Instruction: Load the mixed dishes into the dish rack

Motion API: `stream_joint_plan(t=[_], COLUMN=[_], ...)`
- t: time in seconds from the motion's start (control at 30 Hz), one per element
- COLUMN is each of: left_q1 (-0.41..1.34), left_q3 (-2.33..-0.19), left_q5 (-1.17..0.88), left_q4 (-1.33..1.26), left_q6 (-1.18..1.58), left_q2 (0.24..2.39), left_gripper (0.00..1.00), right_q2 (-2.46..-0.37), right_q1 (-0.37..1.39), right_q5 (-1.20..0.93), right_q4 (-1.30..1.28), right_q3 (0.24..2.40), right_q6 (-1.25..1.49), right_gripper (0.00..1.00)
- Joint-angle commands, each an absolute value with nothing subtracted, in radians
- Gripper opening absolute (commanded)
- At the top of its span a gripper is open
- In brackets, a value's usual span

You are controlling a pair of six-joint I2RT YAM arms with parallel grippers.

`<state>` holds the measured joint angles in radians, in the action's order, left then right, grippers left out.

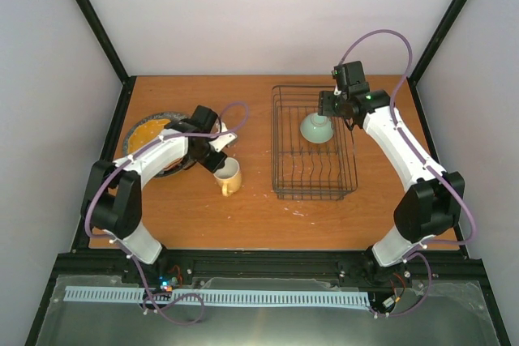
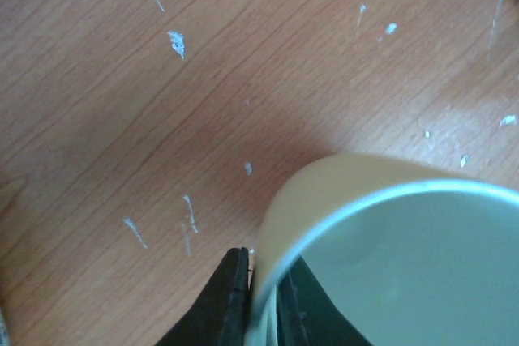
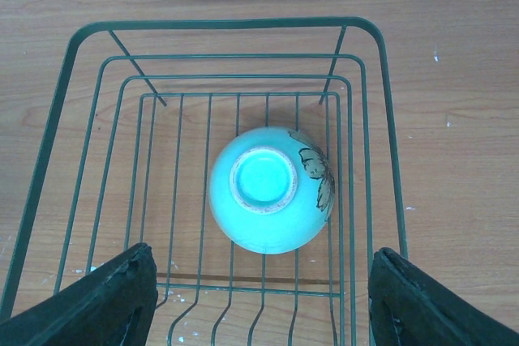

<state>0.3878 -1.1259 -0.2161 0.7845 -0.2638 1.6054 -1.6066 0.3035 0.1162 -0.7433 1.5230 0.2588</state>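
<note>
left end effector (image 1: pixel 217 160): clenched on the wall of the yellow mug (image 1: pixel 229 176), 1 finger (image 2: pixel 220 305) outside the rim and the other inside.
yellow mug: mouth up, pale inside, at the middle of the table (image 1: pixel 243 220), between the plates and the dish rack (image 1: pixel 315 194) and apart from both. whether its base rests on the wood cannot be told.
right end effector (image 1: pixel 331 105): released, its 2 fingers spread wide, grasping nothing, hovering over the far end of the dish rack.
pale green bowl (image 3: pixel 268 192): upside down inside the far end of the dish rack, foot ring up, a dark flower on its side, clear of both fingers.
orange-yellow plate (image 1: pixel 150 129): flat at the left of the table, on a darker plate (image 1: pixel 172 171) whose rim shows around it. the left arm crosses above them.
dish rack: dark wire basket on the right half of the table, tines toward its near end.
</note>
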Motion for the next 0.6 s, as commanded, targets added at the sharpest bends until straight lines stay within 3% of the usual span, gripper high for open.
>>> stream_joint_plan(t=[0.0,0.27,0.43,0.57], left_q1=[0.410,0.412,0.412,0.411], left_q3=[-1.193,-1.252,-1.256,-1.123], left_q5=[-0.254,-0.205,-0.190,-0.183], left_q4=[0.825,0.825,0.714,0.398], left_q6=[-0.263,-0.219,-0.158,0.011], left_q2=[1.647,1.596,1.385,1.107], left_gripper=[0.01,0.01,0.01,0.01], right_q2=[-1.579,-1.561,-1.495,-1.338], right_q1=[0.303,0.303,0.302,0.280], right_q5=[0.120,0.107,0.016,-0.229], right_q4=[-0.744,-0.746,-0.705,-0.552], right_q3=[1.518,1.511,1.496,1.373], right_q6=[0.255,0.259,0.288,0.388], right_gripper=[0.70,0.70,0.70,0.68])
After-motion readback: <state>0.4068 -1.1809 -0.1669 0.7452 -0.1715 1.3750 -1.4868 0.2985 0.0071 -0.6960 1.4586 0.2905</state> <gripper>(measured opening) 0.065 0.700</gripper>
